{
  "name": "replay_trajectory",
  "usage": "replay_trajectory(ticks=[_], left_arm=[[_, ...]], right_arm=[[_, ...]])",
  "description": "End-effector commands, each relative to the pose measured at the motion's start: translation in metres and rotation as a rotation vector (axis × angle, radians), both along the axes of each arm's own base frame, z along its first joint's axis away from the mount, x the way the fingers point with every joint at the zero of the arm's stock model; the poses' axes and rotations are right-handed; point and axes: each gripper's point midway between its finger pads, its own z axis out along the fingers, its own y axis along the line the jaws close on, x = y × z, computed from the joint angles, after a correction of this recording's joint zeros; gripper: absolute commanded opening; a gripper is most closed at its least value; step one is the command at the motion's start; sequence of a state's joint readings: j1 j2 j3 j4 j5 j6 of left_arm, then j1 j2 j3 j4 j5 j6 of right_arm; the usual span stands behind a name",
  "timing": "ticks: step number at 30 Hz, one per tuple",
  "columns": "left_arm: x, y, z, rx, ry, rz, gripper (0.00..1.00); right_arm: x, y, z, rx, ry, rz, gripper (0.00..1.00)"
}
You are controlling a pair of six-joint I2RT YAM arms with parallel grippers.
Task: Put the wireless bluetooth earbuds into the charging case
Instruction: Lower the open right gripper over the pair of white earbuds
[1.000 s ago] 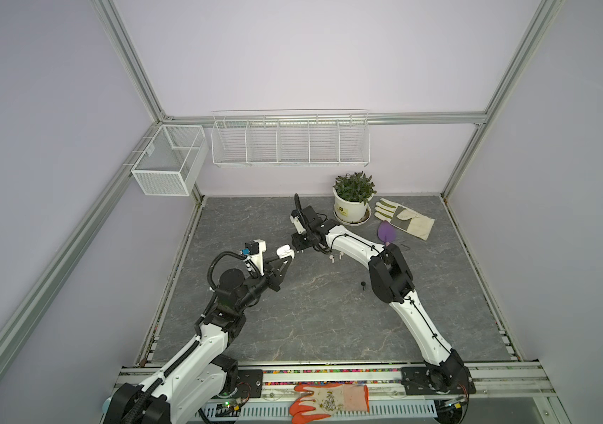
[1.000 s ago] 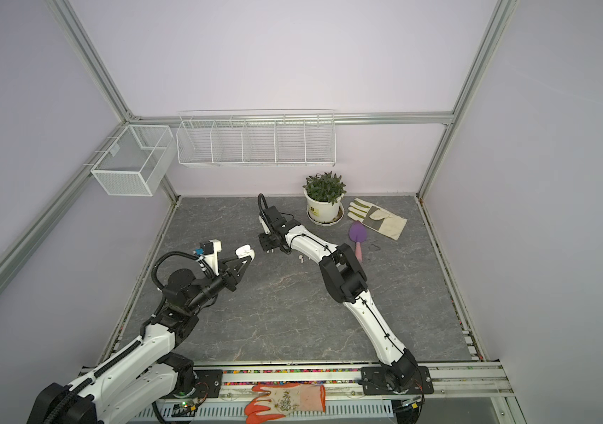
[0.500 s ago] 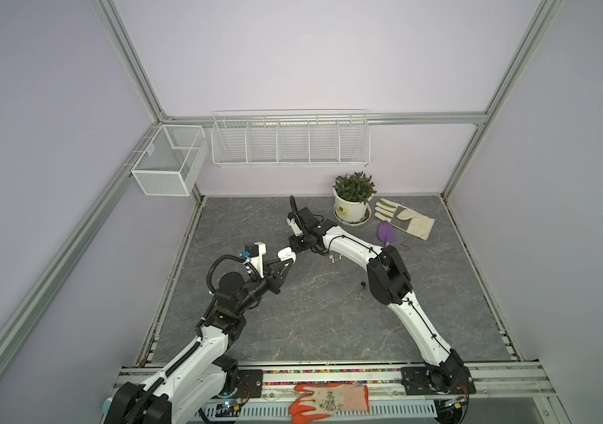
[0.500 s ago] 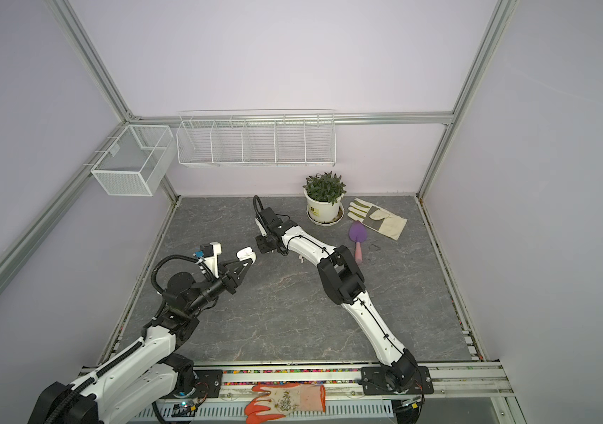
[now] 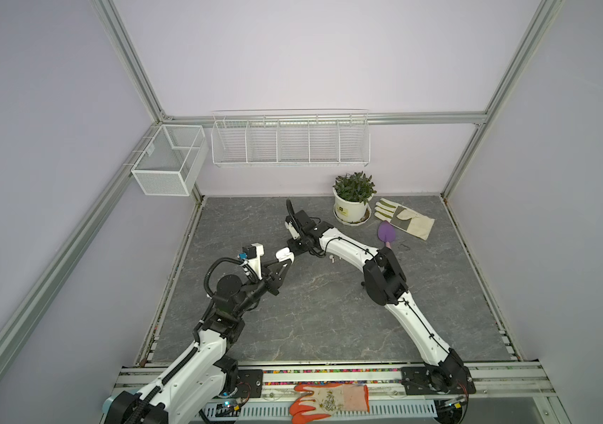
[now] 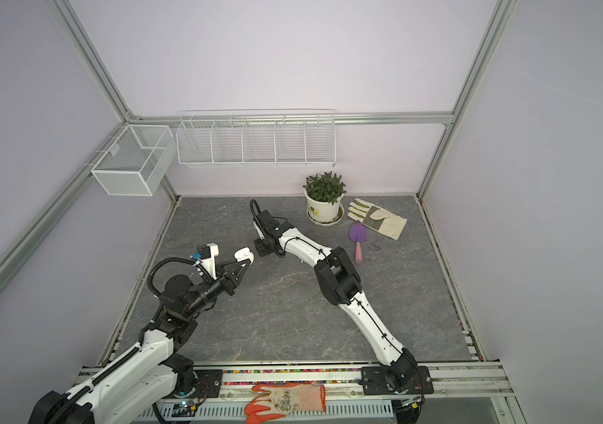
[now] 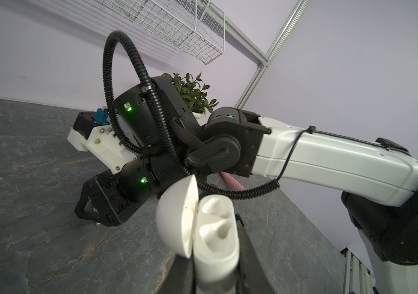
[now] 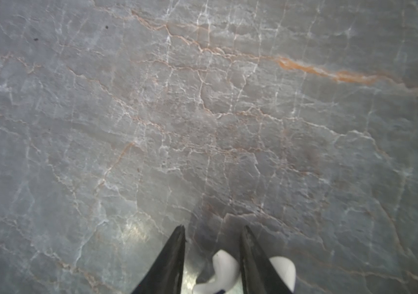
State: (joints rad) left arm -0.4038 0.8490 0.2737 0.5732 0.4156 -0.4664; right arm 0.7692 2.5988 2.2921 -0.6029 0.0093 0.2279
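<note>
While the left gripper (image 7: 214, 264) pinched the open case (image 7: 175, 216) aloft for loading, the right gripper (image 8: 213, 227) hung low. Its spread fingers (image 8: 169, 262) straddled an earbud (image 8: 224, 267).

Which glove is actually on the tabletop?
The beige work glove, beside the plant pot, rests on the grey tabletop. The orange glove lies on the front rail instead.

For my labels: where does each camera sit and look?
Both top views: high above the bases, looking down on the table; left arm, right arm.
Left wrist: faces across the table; left gripper holding the charging case, right arm.
Right wrist: faces down; right gripper, earbud.
Shared: top views and left wrist show the case.
</note>
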Motion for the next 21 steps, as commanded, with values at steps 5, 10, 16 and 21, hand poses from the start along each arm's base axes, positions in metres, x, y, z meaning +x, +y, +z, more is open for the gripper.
replay_trajectory(ticks=[5,10,16,21], left_arm=[[0.001,0.004,-0.003,0.002,0.004,0.018,0.0],[0.0,0.006,-0.004,0.006,0.002,0.027,0.0],[0.0,0.006,-0.004,-0.001,0.01,0.027,0.0],[0.0,0.006,-0.004,0.002,0.005,0.029,0.0]], right_arm=[[-0.021,-0.008,-0.012,-0.064,0.049,0.024,0.45],[-0.027,-0.014,-0.015,-0.088,0.055,0.026,0.53],[-0.031,-0.017,-0.014,-0.098,0.048,0.021,0.65],[-0.033,-0.018,-0.019,-0.096,0.064,0.001,0.6]])
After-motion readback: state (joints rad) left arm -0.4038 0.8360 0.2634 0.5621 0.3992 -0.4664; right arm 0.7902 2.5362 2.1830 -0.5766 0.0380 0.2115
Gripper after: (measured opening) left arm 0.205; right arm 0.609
